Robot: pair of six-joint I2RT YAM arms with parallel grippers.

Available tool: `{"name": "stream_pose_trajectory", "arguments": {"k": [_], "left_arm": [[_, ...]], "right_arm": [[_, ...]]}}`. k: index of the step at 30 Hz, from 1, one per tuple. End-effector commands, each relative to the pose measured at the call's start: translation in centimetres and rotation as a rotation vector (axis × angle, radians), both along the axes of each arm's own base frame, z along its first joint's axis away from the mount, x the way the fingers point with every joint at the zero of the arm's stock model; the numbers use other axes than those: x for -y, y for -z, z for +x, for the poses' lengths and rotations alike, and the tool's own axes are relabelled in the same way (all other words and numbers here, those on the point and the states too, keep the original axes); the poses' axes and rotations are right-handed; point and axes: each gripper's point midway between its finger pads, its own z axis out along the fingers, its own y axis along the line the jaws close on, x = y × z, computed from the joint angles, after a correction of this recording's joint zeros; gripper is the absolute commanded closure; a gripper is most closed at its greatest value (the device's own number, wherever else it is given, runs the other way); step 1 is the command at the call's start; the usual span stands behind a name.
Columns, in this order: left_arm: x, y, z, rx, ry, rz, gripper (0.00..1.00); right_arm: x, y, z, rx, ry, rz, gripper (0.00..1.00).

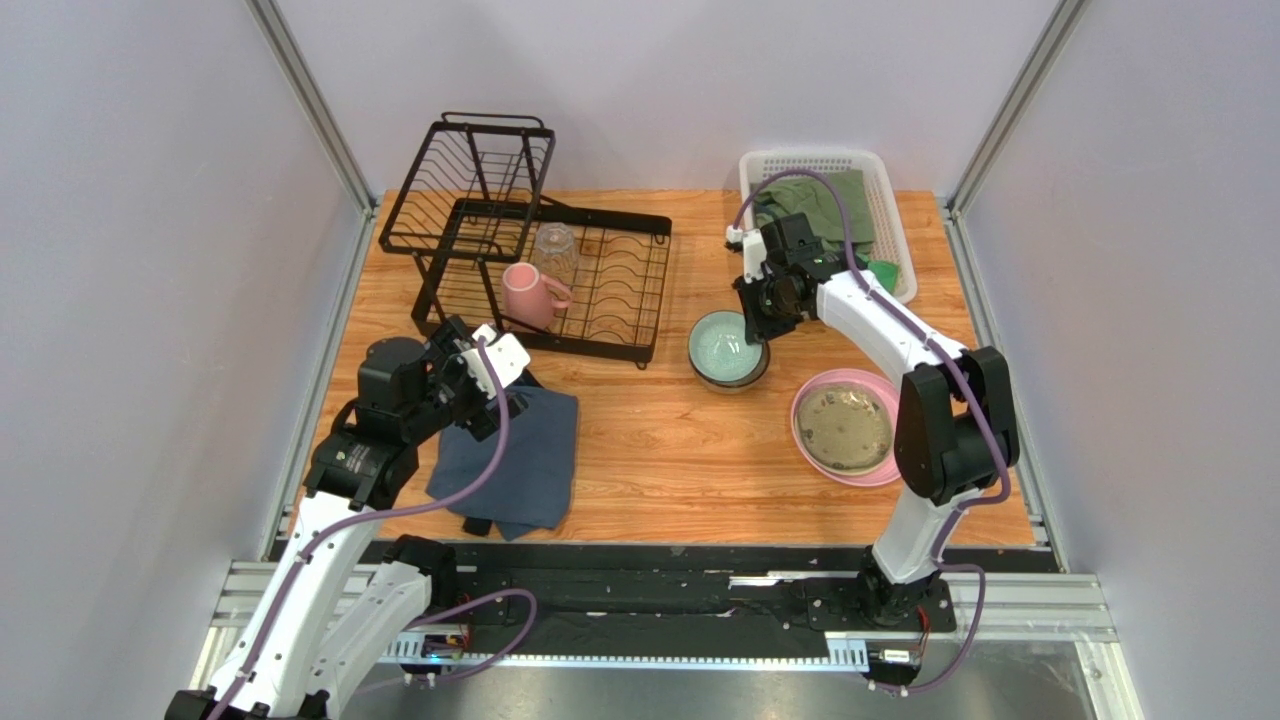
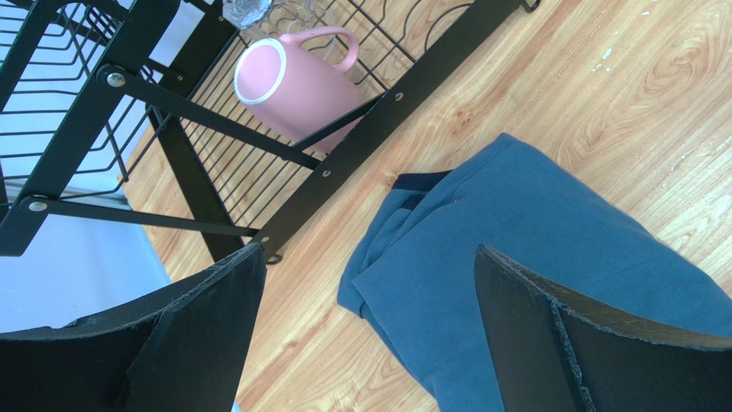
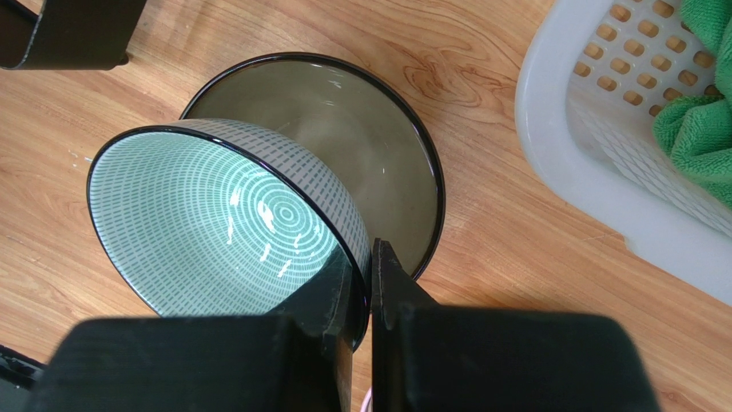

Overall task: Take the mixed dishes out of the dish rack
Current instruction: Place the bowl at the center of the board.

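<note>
Right claw on teal bowl rim.

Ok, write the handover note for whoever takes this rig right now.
Left claw: open, empty, above the far edge of the blue cloth, just in front of the rack.
Right claw: shut on the rim of the teal-lined bowl, which is tilted over a dark-rimmed dish on the table.
Done: the pink plate, with the smaller plate stacked on it, is on the table right of the bowl.
Left: set the bowl down, then unload the pink mug and clear glass from the rack's lower tray.
</note>
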Motion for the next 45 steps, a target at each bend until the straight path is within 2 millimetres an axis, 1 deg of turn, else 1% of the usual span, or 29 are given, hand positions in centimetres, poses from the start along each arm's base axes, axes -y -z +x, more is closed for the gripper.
{"name": "stream_pose_trajectory", "arguments": {"k": [1, 8, 11, 14, 20, 24, 33, 36, 45], "left_arm": [[0.2, -1.6, 0.1, 0.044, 0.009, -0.020, 0.01], [0.1, -1.5, 0.1, 0.051, 0.007, -0.015, 0.01], [0.0, -1.1, 0.0, 0.041, 0.007, -0.009, 0.01], [0.0, -1.1, 0.0, 0.043, 0.007, -0.010, 0.01], [0.1, -1.1, 0.0, 0.042, 0.010, -0.011, 0.01], [0.0, -1.0, 0.0, 0.043, 0.008, -0.007, 0.01], [0.0, -1.0, -0.1, 0.047, 0.009, -0.007, 0.01], [0.0, -0.9, -0.1, 0.046, 0.008, -0.008, 0.01], [0.0, -0.9, -0.2, 0.046, 0.011, -0.006, 0.01]], "right_arm": [[-0.4, -0.5, 1.7, 0.067, -0.009, 0.017, 1.00], [0.3, 0.8, 1.9, 0.068, -0.003, -0.024, 1.00], [0.6, 1.2, 2.1, 0.073, 0.001, -0.041, 1.00], [0.5, 1.5, 2.1, 0.070, 0.001, -0.045, 0.99], [0.6, 1.9, 2.3, 0.062, 0.000, -0.051, 0.96], [0.7, 2.3, 2.4, 0.058, 0.004, -0.061, 0.89], [0.8, 2.1, 2.4, 0.063, 0.004, -0.063, 0.75], [0.9, 2.0, 2.4, 0.066, 0.005, -0.067, 0.72], [1.5, 1.2, 2.7, 0.096, 0.017, -0.096, 0.70]]}}
